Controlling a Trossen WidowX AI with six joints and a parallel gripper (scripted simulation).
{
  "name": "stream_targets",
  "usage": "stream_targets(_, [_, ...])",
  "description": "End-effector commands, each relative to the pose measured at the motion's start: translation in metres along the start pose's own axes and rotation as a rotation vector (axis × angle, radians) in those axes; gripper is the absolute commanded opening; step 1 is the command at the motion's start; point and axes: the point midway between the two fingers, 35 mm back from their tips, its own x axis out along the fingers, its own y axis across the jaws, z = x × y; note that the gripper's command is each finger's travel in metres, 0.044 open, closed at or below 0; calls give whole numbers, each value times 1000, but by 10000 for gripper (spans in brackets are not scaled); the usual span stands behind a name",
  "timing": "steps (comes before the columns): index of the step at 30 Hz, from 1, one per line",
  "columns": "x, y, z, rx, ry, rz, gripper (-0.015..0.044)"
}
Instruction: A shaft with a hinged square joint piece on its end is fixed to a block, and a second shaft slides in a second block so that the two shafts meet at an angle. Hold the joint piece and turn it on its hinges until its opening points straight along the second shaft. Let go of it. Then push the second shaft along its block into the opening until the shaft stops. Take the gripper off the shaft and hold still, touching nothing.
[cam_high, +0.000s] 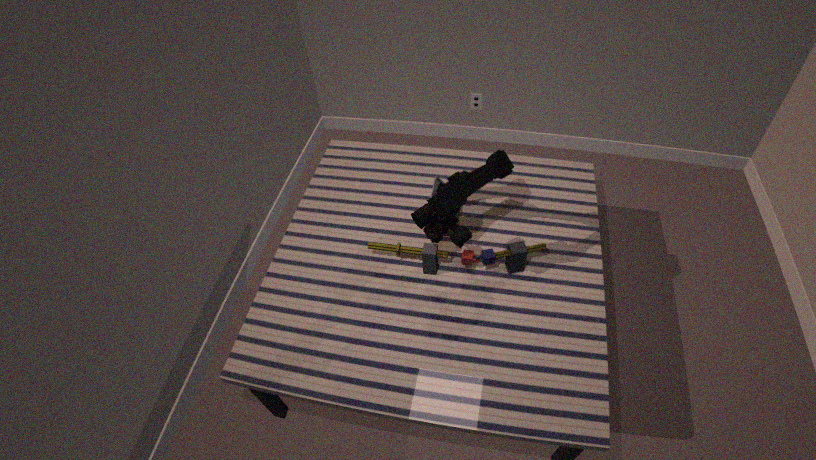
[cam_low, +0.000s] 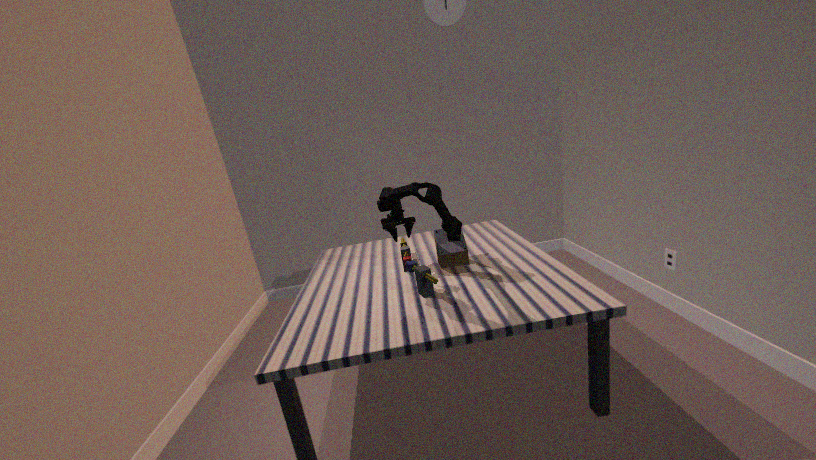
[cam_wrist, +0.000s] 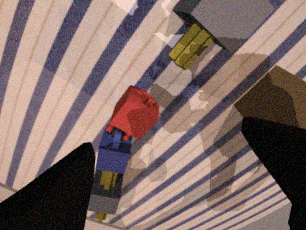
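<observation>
Now, the red joint piece (cam_high: 468, 257) (cam_low: 407, 258) (cam_wrist: 134, 114) sits in mid-line over the striped desk (cam_high: 445, 331) (cam_low: 485, 308) (cam_wrist: 30, 125), hinged to a blue piece (cam_high: 487, 256) (cam_low: 409, 265) (cam_wrist: 112, 160). Beyond the blue piece, on the side away from the opening, the fixed yellow rod (cam_high: 537, 248) (cam_low: 431, 278) (cam_wrist: 107, 178) passes through its grey block (cam_high: 515, 257) (cam_low: 424, 282) (cam_wrist: 106, 202).

On the red piece's opposite side lies the sliding yellow rod (cam_high: 411, 250) (cam_low: 404, 242) (cam_wrist: 191, 42), held in the other grey block (cam_high: 429, 260) (cam_low: 405, 250) (cam_wrist: 225, 17). Its near end stops short of the red piece, with a gap between. Its long axis runs roughly toward the red piece, whose opening appears to face it, though the exact alignment cannot be told.

The end effector (cam_high: 447, 234) (cam_low: 402, 237) (cam_wrist: 170, 136) hangs above the parts, spread wide and holding nothing. From above it appears on the sliding rod's side of the red piece, offset toward the arm's base. The turning looks done; the next move probably goes to that rod's far portion, outward past its block, then pushes toward the red piece.
</observation>
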Motion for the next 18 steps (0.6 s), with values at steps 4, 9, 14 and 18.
stream_targets(4, [9,-12,10,237,62,48,440])
stream_targets(9, [14,-20,18,400,104,77,440])
stream_targets(14, [19,-28,24,563,149,104,440])
stream_targets(18, [23,-35,29,693,187,123,440])
